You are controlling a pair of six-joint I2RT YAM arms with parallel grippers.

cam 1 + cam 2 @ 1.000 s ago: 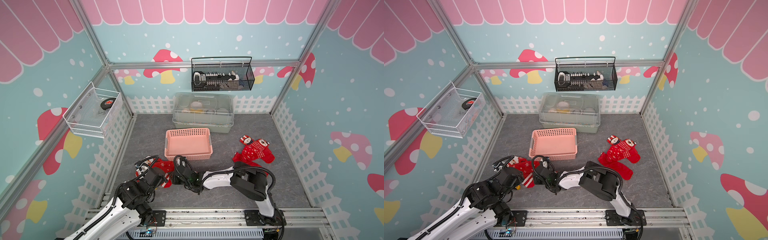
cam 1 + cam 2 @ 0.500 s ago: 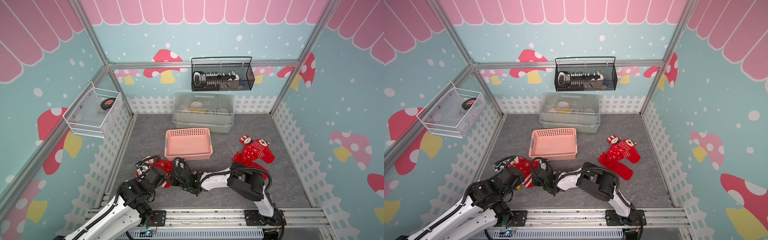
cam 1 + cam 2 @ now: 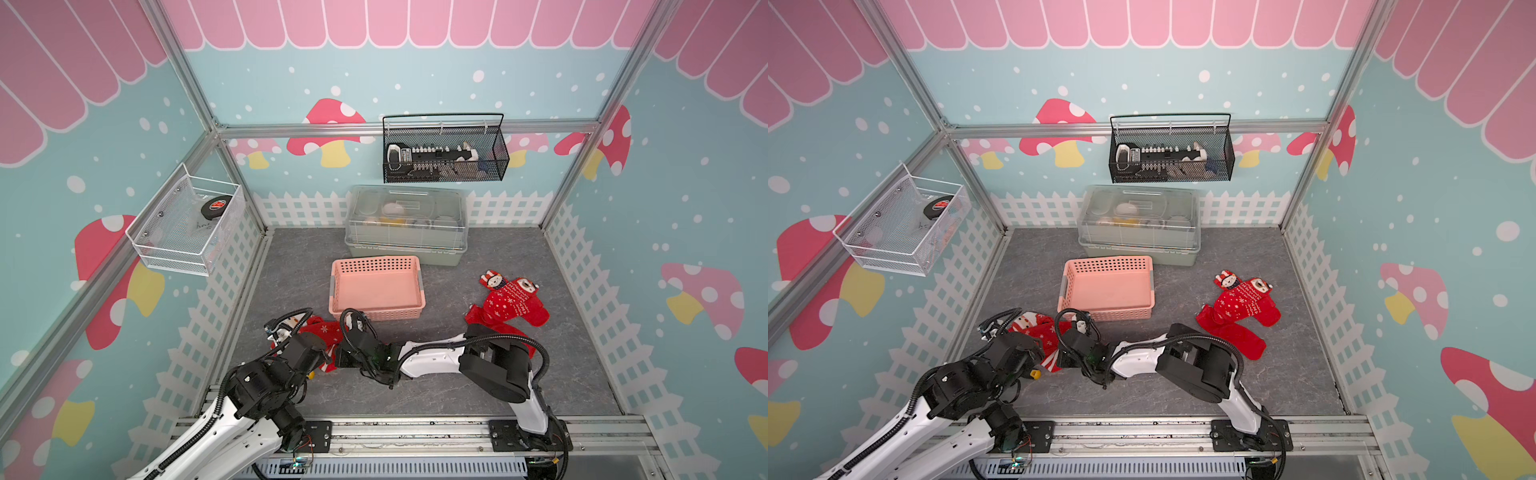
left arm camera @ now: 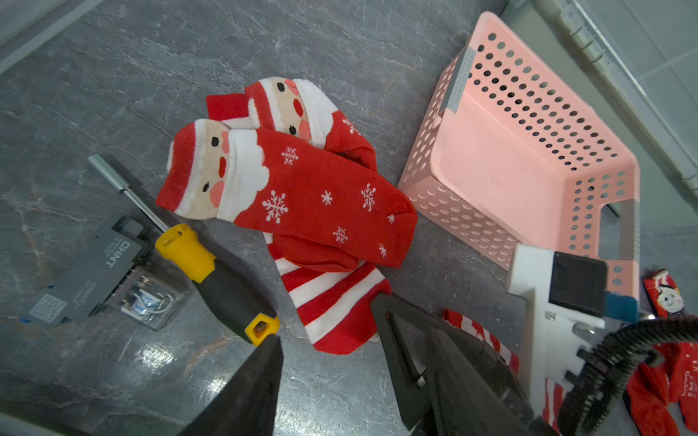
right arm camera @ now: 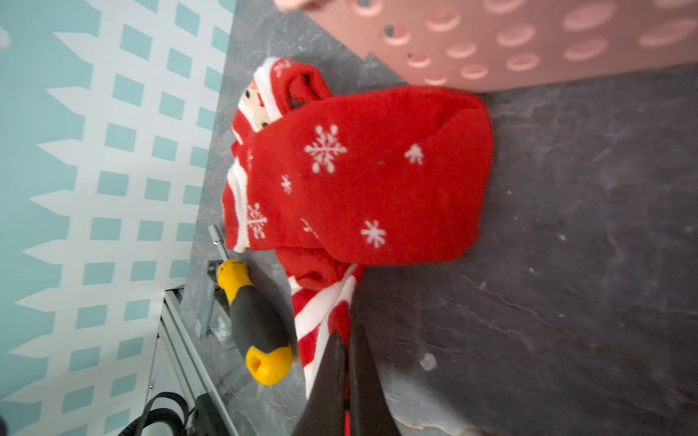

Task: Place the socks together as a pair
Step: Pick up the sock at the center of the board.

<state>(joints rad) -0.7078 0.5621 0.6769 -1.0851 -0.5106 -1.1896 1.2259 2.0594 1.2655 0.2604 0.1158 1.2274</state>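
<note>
Readable text: "CHNT" in white on a grey relay module (image 4: 94,264). A QR label (image 4: 47,307) sits at one corner of it, too small to read.

Right gripper (image 5: 347,339): jaws pinched together on the striped sock toe (image 5: 325,305), red and white. Red fabric shows between the two fingers. Which cuff this striped part belongs to cannot be told.

Left gripper (image 4: 328,321): jaws stand moderately apart and hold nothing. It hovers low over the grey mat (image 4: 340,49). In the left wrist view the striped sock toe lies between its two fingertips.

Santa snowflake sock (image 4: 313,204): lies just beyond the fingertips of both grippers, draped over the striped part. The second Santa sock (image 4: 294,109) sits partly under it and farther from the left gripper. The two Santa cuffs are side by side and touching.

Screwdriver (image 4: 223,279), yellow-and-black handle: its butt end is just beside one left fingertip. It runs alongside the striped sock toe.

Pink perforated basket (image 4: 457,215): near, just past the toe of the Santa snowflake sock, on the side away from the left gripper.

Red sock pile (image 3: 513,301), bear and snowman faces at the cuffs: well apart from both grippers. It lies by the right arm's elbow, which covers its near edge.
</note>
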